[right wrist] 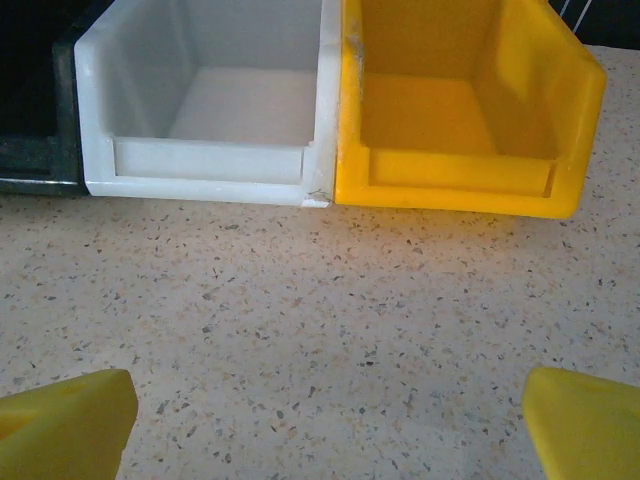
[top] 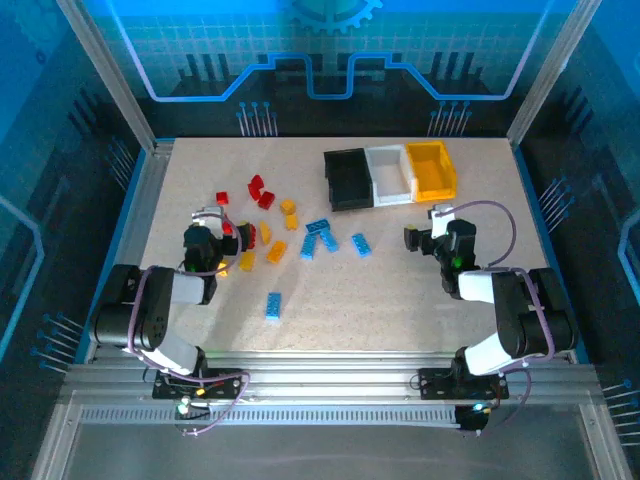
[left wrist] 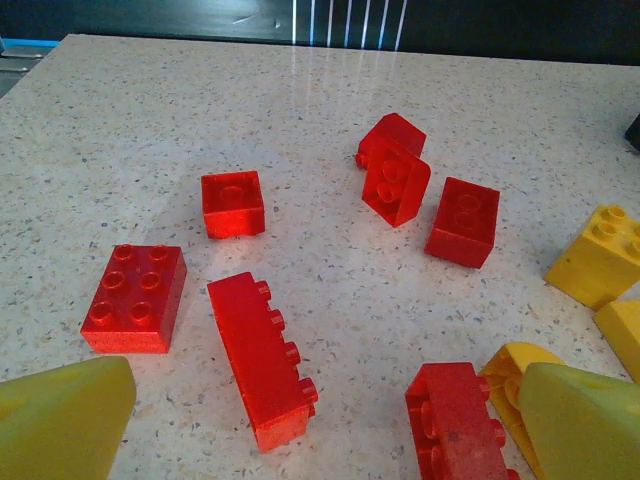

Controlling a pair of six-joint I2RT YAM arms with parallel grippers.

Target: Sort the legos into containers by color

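Observation:
Red, yellow and light blue legos lie scattered on the left half of the table. My left gripper hovers open low over the red cluster. A long red lego lies on its side between its yellow fingertips. Another red lego sits by the right fingertip. Blue legos lie mid-table, with one alone nearer the front. The black bin, white bin and yellow bin stand side by side at the back. My right gripper is open, with nothing between its fingers, just in front of the white and yellow bins.
More red legos and a yellow lego surround the left gripper. Yellow legos lie between the red and blue groups. Bare speckled table stretches in front of the bins, and the table's raised edge runs along the left.

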